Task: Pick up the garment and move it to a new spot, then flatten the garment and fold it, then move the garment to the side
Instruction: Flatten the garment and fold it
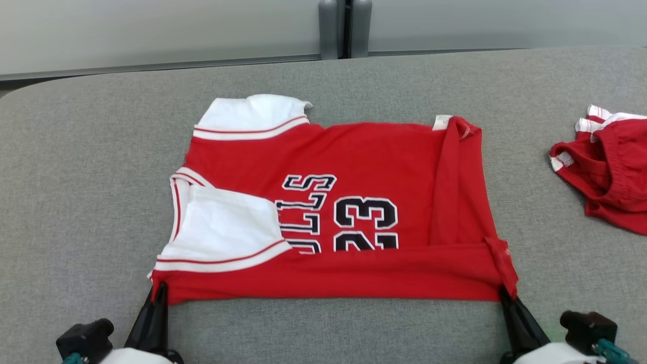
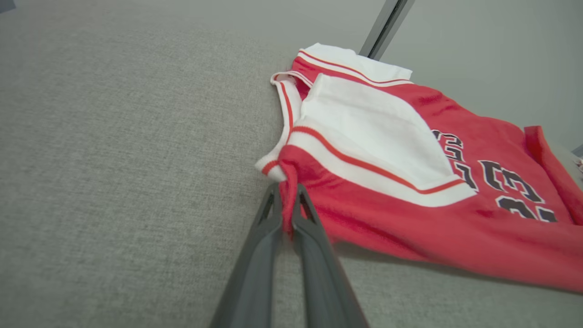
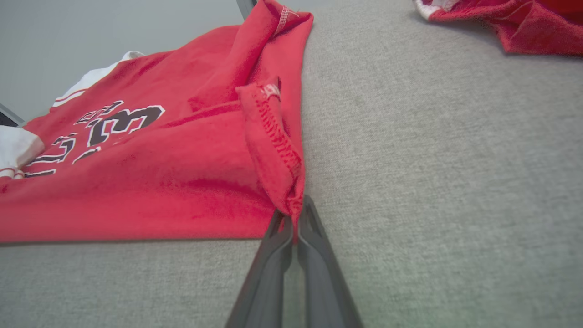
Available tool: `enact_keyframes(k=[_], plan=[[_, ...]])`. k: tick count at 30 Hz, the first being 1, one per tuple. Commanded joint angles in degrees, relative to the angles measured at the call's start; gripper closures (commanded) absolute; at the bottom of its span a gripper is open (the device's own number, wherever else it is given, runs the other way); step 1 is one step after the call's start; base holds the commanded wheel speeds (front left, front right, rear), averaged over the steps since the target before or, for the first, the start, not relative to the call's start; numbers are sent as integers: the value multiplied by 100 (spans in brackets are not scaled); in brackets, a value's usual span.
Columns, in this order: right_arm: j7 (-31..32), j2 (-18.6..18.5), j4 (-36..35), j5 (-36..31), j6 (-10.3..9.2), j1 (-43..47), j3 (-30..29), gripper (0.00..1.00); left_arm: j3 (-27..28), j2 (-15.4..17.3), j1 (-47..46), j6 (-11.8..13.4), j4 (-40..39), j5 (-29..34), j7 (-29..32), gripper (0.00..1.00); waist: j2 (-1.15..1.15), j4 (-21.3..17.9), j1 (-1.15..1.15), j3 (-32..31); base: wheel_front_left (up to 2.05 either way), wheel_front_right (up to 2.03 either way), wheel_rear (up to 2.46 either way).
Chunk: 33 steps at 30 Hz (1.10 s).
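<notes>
Jersey (image 1: 354,212), red with white shoulder panels and a black 23, lies at the centre of the grey desk (image 1: 76,202), neck toward 9 o'clock and hem toward 3 o'clock. Its near edge is doubled over in a band along 6 o'clock, and the hem side is turned in as well.

My left claw (image 1: 157,293) is clamped on the jersey's corner at 7 o'clock, and my right claw (image 1: 505,298) on the corner at 5 o'clock. Each pinches only a small tuck of cloth at the very tip.

That shallow bite worries me most: I think a quick lift could pull a corner free and let the fold collapse. If my two arms rise unevenly, the fold would skew. Red shorts (image 1: 611,177) sit well apart at 3 o'clock, and a wide carry that way might snag them.
</notes>
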Motion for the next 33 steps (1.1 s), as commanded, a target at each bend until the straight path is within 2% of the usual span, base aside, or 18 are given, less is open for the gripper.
enact_keyframes(k=[1, 9, 15, 16, 17, 18, 23, 29, 33], plan=[[41, -57, -64, 14, -5, 146, -83, 100, 43, 54, 143, 74, -123, -37, 46, 100, 0, 13, 0, -36, 0, 0, 0], [397, -25, -420, -57, -10, 831, -457, 100, 104, 91, 1009, 386, -936, -227, 538, 100, 0, 24, 0, -246, 0, 0, 0], [565, 60, -506, -99, -10, 1003, -525, 100, 7, 71, 1395, 528, -1150, -320, 935, 100, 0, 1, 0, -333, 0, 0, 0], [595, 80, -516, -86, -9, 986, -515, 66, -15, 85, 1384, 562, -1157, -270, 963, 100, 0, -4, 0, -341, 0, 0, 0], [573, 99, -545, -73, -9, 952, -507, 18, -39, 85, 1357, 583, -1130, -239, 985, 68, 0, -7, 0, -348, 0, 0, 0], [555, 106, -596, -87, -9, 913, -499, 0, -51, 87, 1300, 624, -1119, -176, 935, 0, 0, -11, 0, -356, 0, 0, 0], [445, 94, -964, -215, -7, 804, -477, 0, -30, 101, 1046, 747, -1237, 105, 564, 0, 0, -48, 0, -371, 0, 0, 0], [314, 19, -1811, -589, -6, 593, -594, 0, -3, 225, 669, 880, -1532, 572, 7, 0, 0, -154, 0, -456, 0, 0, 0], [422, -5, -2301, -827, -6, 420, -673, 0, -25, 334, 412, 945, -1752, 825, -137, 0, 0, -187, 0, -507, 0, 0, 0]])
